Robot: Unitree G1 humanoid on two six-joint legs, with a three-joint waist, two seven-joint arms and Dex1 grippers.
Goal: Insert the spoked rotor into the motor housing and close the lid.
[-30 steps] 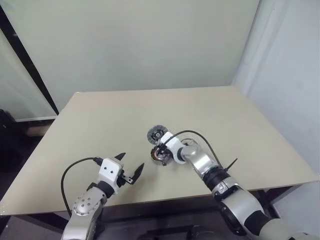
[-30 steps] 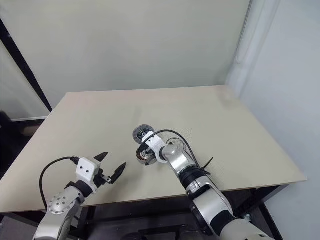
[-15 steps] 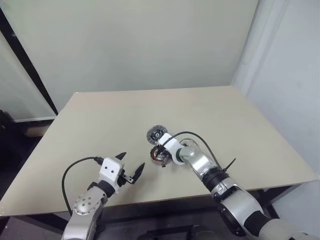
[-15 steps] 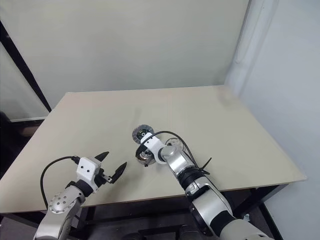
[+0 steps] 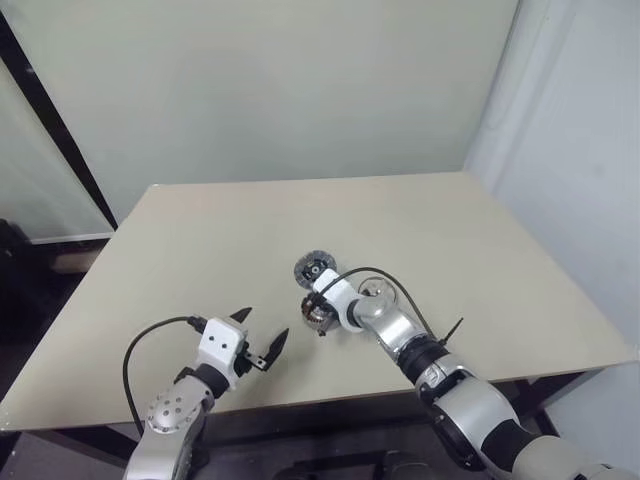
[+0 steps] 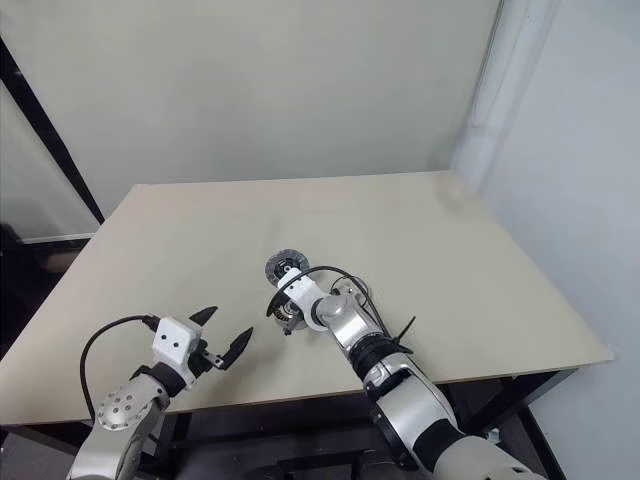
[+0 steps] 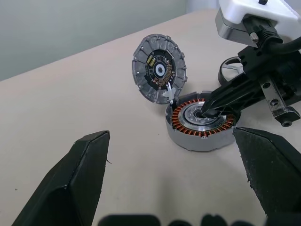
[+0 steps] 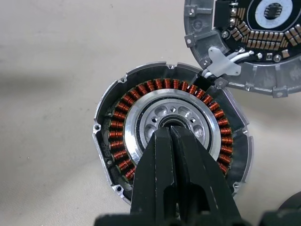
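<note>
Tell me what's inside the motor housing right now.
Inside the motor housing, a ring of copper windings surrounds a bare metal centre. The shut right gripper points at its hub, covering the centre and near side. The lid lies alongside, off the housing.

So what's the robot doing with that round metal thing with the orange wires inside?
It is putting a small motor together on the beige table. The bright silver spoked rotor still lies beside the round metal motor housing ringed with copper windings. The right gripper, fingers shut, has its tip at the housing's centre hub. The dark grey lid with a toothed silvery rim lies flipped open beside the housing, joined to it by thin white wires, so it is not closed yet. The left gripper hovers open nearby, holding nothing.
</note>
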